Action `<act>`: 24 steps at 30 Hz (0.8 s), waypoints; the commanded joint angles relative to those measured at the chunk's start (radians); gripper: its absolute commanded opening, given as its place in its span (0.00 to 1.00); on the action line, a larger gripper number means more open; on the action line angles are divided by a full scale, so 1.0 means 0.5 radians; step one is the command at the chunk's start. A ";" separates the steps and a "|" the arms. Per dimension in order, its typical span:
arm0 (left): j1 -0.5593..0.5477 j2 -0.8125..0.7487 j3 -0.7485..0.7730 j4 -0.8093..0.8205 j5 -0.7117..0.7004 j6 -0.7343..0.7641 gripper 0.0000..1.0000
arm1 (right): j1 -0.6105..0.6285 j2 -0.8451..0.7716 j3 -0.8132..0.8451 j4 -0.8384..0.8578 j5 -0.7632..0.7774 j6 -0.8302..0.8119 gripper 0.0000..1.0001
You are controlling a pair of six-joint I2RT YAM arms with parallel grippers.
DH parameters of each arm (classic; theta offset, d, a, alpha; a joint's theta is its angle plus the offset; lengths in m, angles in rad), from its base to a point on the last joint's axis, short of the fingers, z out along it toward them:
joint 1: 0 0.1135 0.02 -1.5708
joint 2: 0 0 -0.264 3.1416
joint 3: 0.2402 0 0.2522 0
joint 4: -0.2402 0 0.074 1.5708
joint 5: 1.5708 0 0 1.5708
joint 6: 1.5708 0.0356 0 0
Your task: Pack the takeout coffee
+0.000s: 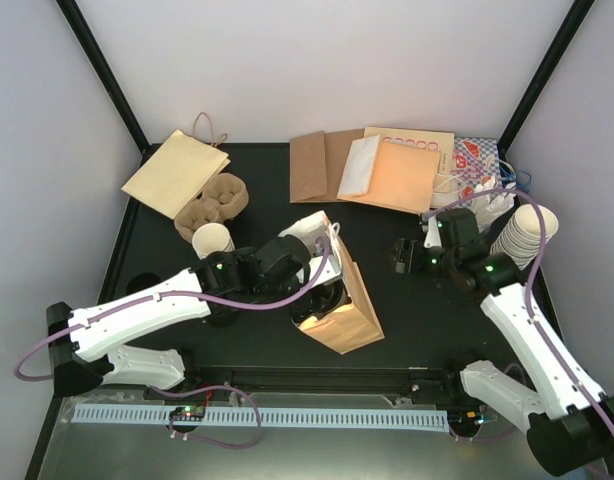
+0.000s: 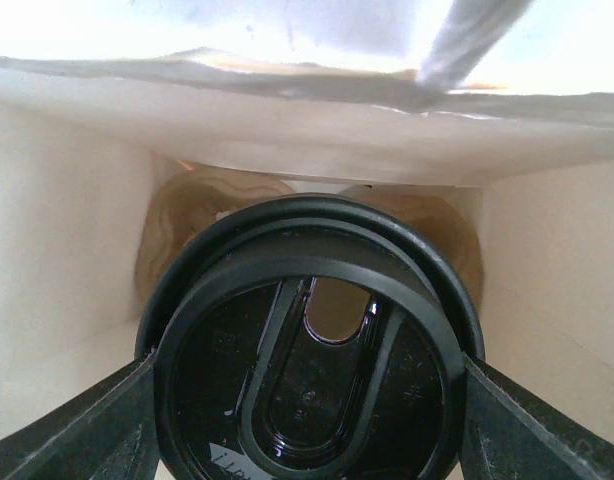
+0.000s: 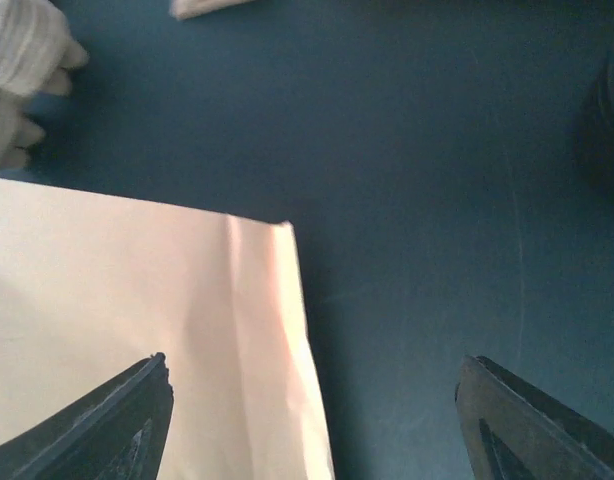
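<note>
The left gripper [image 2: 307, 375] is clenched on the round, black-plastic-lidded takeout coffee cup [image 2: 309, 400]. The lid fills the gap between the two black fingers [image 2: 82, 430], touching both. Fingers and cup are inside the open brown paper bag [image 1: 355, 318], whose pale walls close in on either side of them. Just beyond the lid, deeper in the bag, are brown moulded pulp shapes [image 2: 202, 225].

The right gripper [image 3: 314, 370] is released, its fingers spread wide with nothing between them. It hangs over the matte black table top [image 3: 437, 200]. The corner of a pale paper sheet [image 3: 137, 300] lies under its left finger.

White walls and black corner posts enclose the table. Beyond the left arm's wrist sit a brown pulp cup-carrier tray [image 1: 215, 200] and a lidless cream paper cup [image 1: 213, 240]. A stack of cream cups [image 1: 527, 232] lies behind the right gripper.
</note>
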 commanded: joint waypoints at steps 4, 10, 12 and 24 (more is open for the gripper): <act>-0.013 -0.057 -0.010 -0.013 -0.019 -0.040 0.53 | -0.014 0.060 -0.244 -0.089 0.219 0.571 0.79; -0.011 -0.058 -0.010 -0.013 -0.014 -0.041 0.53 | -0.016 0.058 -0.329 -0.353 0.389 0.747 0.63; -0.012 -0.059 -0.010 -0.012 -0.011 -0.041 0.53 | -0.014 0.076 -0.339 -0.440 0.395 0.793 0.49; -0.013 -0.052 -0.002 -0.006 -0.008 -0.038 0.52 | 0.324 0.284 -0.460 -0.405 0.241 0.852 0.01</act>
